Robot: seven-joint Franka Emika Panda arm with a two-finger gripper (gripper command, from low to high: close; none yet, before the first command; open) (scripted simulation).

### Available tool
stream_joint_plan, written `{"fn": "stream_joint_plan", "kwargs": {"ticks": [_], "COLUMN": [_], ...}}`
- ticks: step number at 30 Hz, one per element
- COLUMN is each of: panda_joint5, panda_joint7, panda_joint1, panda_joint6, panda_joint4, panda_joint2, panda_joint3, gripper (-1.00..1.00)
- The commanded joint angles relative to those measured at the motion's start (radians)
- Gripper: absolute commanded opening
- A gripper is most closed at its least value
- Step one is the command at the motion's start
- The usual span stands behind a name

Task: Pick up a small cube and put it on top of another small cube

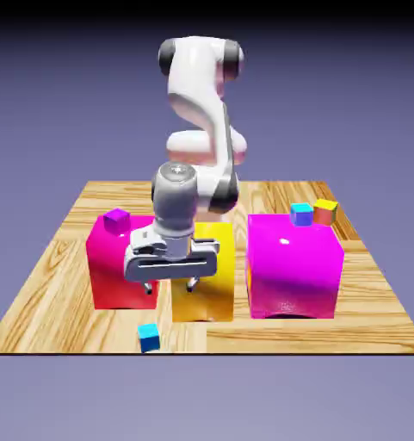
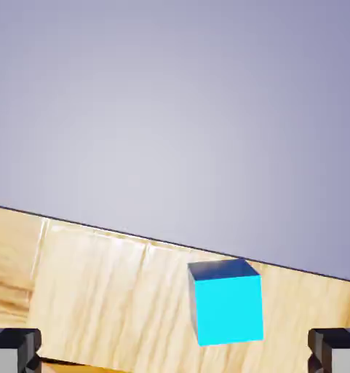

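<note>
the gripper hangs wide open and empty above the small cyan cube, which seems to sit right at the table edge, so a clumsy descent could knock it off.

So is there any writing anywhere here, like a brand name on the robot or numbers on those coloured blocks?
None: no words, numbers or logos can be read in either view.
The white robot arm is unmarked.
The big glossy magenta block, the yellow block and the tiny cyan cube have plain faces.
The wooden table shows only grain.
The grey cap above the hand bears a small mark, too small to read.
</note>
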Motion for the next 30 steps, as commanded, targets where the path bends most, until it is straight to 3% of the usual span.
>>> {"fn": "stream_joint_plan", "kwargs": {"ticks": [1,8,13,14,19,30], "panda_joint5": [-0.006,-0.042,-0.053,-0.053,-0.03,0.158], "panda_joint7": [-0.01,-0.075,-0.062,-0.062,-0.046,0.427], "panda_joint1": [-0.004,-0.028,-0.041,-0.041,-0.035,-0.146], "panda_joint6": [-0.032,-0.245,-0.1,-0.1,-0.256,-0.443], "panda_joint4": [0.031,0.234,0.174,0.174,0.223,0.042], "panda_joint2": [0.036,0.277,0.361,0.361,0.253,-0.146], "panda_joint3": [-0.003,-0.019,-0.026,-0.026,-0.03,-0.207], "gripper": [0.0,0.0,0.0,-1.0,-1.0,-1.0]}}
